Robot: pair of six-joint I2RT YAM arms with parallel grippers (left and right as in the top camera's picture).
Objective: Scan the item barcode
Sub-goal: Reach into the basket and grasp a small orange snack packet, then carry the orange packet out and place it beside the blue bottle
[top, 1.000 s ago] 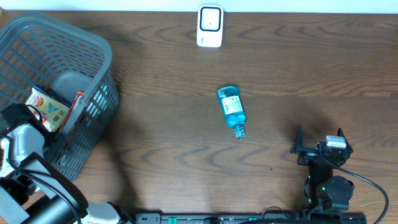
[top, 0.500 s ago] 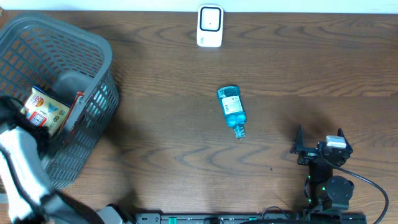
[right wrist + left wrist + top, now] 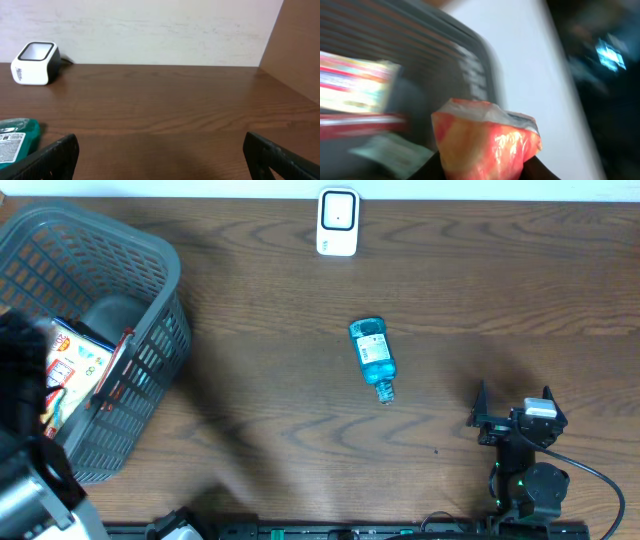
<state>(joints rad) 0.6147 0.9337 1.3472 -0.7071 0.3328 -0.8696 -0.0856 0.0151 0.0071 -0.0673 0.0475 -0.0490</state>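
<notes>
Pinching a red snack packet (image 3: 487, 145), left fingers (image 3: 536, 172) near the basket (image 3: 160, 350) — right fingers (image 3: 60, 152) splayed, empty.

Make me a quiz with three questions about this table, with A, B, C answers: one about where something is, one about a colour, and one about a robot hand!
1. Where on the table does the white scanner stand?
A. the far edge, by the wall
B. the near edge
C. the middle

2. What colour is the bottle?
A. yellow
B. blue
C. pink

3. How is the right gripper?
A. shut on the bottle
B. shut on the scanner
C. open, holding nothing

Answers:
1 A, since the overhead view shows it next to the white wall.
2 B, since its liquid looks blue.
3 C, since the right wrist view shows its jaws wide apart with only bare wood between them.
</notes>
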